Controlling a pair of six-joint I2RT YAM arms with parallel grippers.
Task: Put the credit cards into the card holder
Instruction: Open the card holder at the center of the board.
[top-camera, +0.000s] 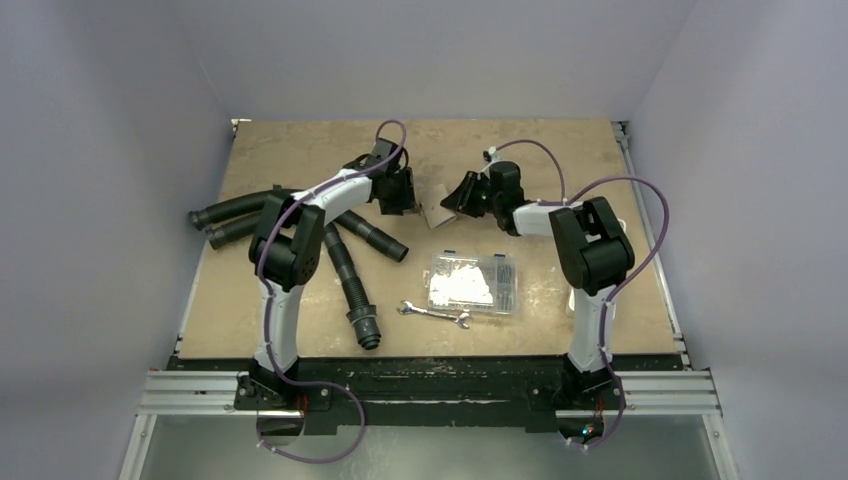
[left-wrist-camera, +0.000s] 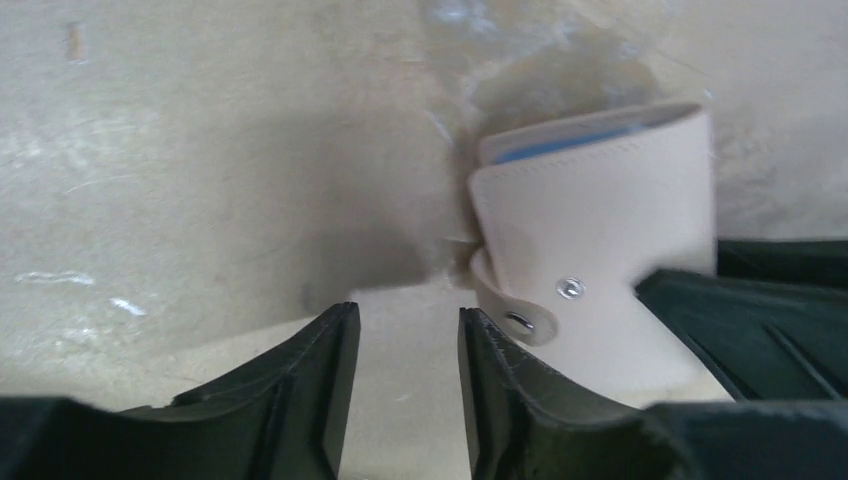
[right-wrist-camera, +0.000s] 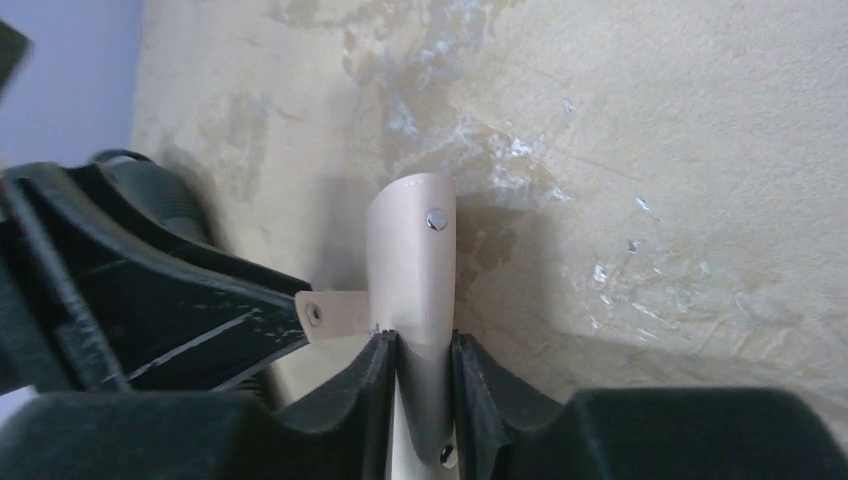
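Nearby card holder (top-camera: 437, 212): hoses (top-camera: 350, 285); wrench (top-camera: 434, 314); box (top-camera: 472, 283).

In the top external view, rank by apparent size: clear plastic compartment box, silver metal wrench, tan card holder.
Largest: clear plastic compartment box.
Then silver metal wrench and tan card holder: order unsure, since the holder is partly hidden.
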